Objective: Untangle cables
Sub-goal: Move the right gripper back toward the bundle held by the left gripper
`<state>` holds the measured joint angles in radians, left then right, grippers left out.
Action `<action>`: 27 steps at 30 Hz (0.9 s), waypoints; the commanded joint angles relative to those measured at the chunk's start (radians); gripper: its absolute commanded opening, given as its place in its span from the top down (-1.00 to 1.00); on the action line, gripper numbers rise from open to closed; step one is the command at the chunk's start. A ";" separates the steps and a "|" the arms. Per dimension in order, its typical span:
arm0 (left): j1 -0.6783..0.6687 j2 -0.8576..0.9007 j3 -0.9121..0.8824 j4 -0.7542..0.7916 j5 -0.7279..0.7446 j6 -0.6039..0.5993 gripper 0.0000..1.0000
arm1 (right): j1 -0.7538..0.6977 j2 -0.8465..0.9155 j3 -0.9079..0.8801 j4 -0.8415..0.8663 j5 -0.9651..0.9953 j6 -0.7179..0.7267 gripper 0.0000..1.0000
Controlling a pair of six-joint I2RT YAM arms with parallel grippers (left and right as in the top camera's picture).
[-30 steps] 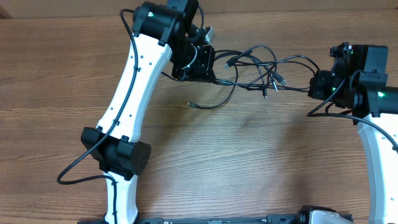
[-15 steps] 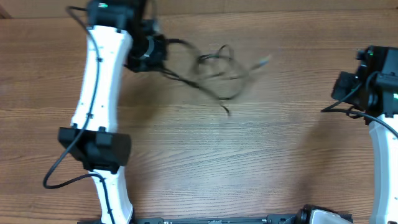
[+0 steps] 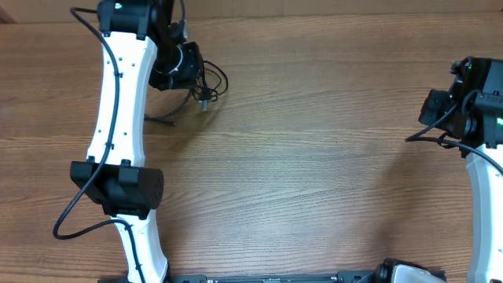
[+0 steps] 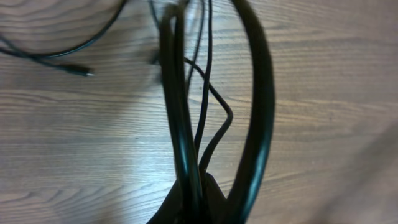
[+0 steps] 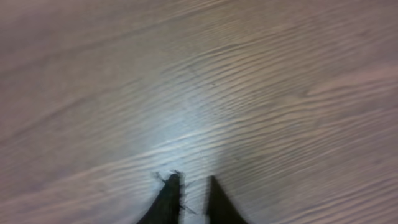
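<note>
A bundle of thin black cables [image 3: 206,88] hangs bunched over the far left of the wooden table, from my left gripper [image 3: 182,69]. In the left wrist view the left gripper [image 4: 202,200] is shut on several black strands [image 4: 180,93] that run up from the jaws. One loose plug end [image 4: 78,70] hangs over the wood to the left. My right gripper [image 3: 431,108] is at the far right, well away from the cables. In the right wrist view its fingertips [image 5: 189,186] sit nearly together over bare wood, with nothing between them.
The wooden table [image 3: 314,157] spans the view. One strand [image 3: 163,119] trails out under the left arm. The left arm's white links and black elbow [image 3: 118,189] run down the left side, and the right arm [image 3: 481,189] runs down the right edge.
The left arm swung left and carried the whole cable bundle from the table's far middle to the far left. The cable left the right gripper, which drew back right.
</note>
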<state>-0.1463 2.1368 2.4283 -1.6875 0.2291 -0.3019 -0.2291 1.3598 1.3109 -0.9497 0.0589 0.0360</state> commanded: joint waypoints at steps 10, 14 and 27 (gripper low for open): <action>-0.064 -0.011 0.015 -0.002 0.197 0.117 0.92 | 0.005 0.006 -0.003 0.022 -0.323 -0.091 -0.96; -0.092 -0.011 0.015 -0.002 0.217 0.170 0.91 | 0.005 0.029 -0.003 0.015 -0.526 -0.224 -1.00; -0.198 -0.011 0.015 0.069 0.295 0.410 0.91 | 0.100 0.146 -0.003 -0.053 -0.787 -0.482 -1.00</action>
<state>-0.3229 2.1368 2.4283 -1.6329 0.4808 -0.0132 -0.1707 1.4891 1.3106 -1.0019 -0.6518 -0.3531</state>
